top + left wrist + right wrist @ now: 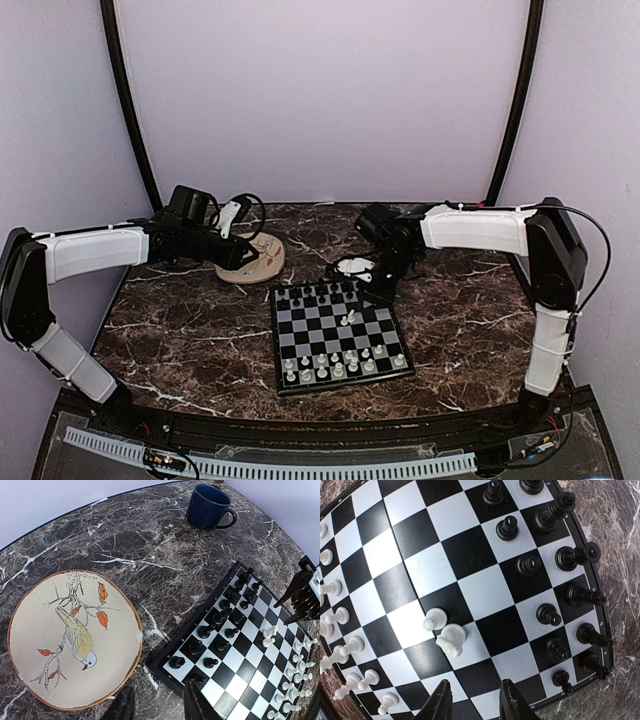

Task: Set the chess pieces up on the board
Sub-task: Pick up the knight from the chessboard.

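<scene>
The board lies at mid-table with black chess pieces in its two far rows and white ones in its two near rows. A white knight and a white pawn stand together near the board's middle. My right gripper hovers open over the black side, a little short of the knight, with nothing between its fingers. My left gripper is open and empty above the bare table, between the plate and the board's corner.
A round beige plate with a bird picture lies left of the board and holds nothing. A dark blue cup stands on the table beyond the board. The marble table ends in a straight far edge against the wall.
</scene>
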You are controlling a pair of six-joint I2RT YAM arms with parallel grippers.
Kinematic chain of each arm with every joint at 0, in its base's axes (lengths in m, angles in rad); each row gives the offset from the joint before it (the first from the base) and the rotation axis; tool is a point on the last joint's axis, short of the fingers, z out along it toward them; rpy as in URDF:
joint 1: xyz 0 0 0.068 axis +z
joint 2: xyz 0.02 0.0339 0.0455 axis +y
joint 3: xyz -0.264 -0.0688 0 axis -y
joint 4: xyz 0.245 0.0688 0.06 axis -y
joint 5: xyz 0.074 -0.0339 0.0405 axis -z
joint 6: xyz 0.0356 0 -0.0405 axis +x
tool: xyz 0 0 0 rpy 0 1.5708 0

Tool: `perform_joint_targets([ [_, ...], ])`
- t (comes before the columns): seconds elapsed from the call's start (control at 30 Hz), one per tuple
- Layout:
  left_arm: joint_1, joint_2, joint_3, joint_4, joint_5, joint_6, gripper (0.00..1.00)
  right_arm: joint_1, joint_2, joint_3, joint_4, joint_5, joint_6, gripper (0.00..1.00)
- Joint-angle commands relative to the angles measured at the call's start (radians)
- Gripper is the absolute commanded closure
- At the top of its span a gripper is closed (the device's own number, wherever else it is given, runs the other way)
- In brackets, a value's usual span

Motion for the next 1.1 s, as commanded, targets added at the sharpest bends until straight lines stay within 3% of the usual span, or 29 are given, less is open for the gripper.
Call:
perform_joint_targets([
  [0.0, -0.001, -0.028, 0.023, -0.004, 0.013, 0.007, 0.64, -0.001, 0.056, 0.074, 0.011, -0.051, 0.022, 0.66],
  [0.33, -0.003, -0.026, 0.023, -0.007, 0.014, 0.007, 0.64, -0.001, 0.131, 0.144, -0.016, -0.114, 0.030, 0.66],
  [1.07, -0.002, -0.020, 0.026, -0.010, 0.019, 0.009, 0.64, -0.001, 0.165, 0.144, -0.019, -0.102, 0.047, 0.67],
])
